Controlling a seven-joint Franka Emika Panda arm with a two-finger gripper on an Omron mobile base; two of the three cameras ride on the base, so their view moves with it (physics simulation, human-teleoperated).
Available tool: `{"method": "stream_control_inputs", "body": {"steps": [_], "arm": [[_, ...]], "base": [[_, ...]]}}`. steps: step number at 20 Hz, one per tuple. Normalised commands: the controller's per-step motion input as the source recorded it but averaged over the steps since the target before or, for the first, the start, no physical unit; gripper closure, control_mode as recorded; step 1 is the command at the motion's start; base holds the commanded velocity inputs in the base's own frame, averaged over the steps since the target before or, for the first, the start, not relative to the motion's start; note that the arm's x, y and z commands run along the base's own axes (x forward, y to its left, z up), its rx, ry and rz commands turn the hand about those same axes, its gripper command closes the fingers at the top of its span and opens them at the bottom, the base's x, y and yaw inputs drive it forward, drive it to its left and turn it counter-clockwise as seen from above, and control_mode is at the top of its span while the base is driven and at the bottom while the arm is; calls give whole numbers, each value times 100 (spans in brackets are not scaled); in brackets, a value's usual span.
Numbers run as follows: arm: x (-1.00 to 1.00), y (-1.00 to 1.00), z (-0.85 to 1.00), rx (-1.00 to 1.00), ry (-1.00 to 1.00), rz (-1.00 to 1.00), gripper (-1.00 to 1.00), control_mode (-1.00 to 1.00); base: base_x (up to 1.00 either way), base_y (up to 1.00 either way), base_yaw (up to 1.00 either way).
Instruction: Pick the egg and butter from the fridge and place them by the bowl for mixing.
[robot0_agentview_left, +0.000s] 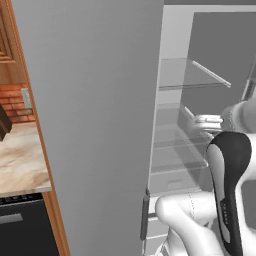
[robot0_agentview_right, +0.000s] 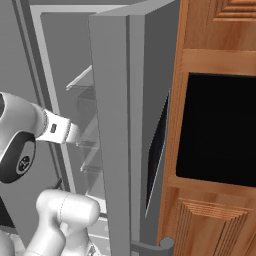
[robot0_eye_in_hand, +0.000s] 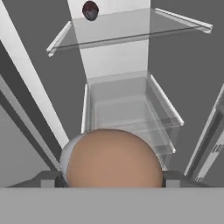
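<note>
Holding the small brown-tan oval egg (robot0_eye_in_hand: 114, 158) in my claw (robot0_eye_in_hand: 114, 178), in front of the grey white-lined fridge (robot0_agentview_left: 90, 125) (butter pending); next: carrying it to the bowl.

I see a marble counter (robot0_agentview_left: 20, 160) under a brick wall (robot0_agentview_left: 15, 102) to my left, and wooden cabinets (robot0_agentview_right: 215, 45) framing a black oven (robot0_agentview_right: 217, 130) to my right.

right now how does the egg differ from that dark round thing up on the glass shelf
The egg is brown-tan and sits close between the jaws, looming large in the hand view; the dark round thing is blackish-red, looks tiny, and rests far back on the glass shelf. Both are rounded, but only the dark thing is inside the fridge.
</note>
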Motion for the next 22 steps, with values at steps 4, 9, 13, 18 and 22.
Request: {"method": "stream_control_inputs", "body": {"steps": [4, 9, 13, 18, 22], "arm": [[-21, 23, -40, -3, 40, 2, 100, -100], [-13, 27, -44, -2, 30, 0, 100, -100], [-10, 23, -53, 0, 22, 0, 100, -100], [-6, 7, -31, 0, 14, 0, 100, -100], [0, 0, 0, 0, 0, 0, 100, -100]], "base": [[0, 0, 0], [0, 0, 0], [0, 0, 0], [0, 0, 0], [0, 0, 0]]}}
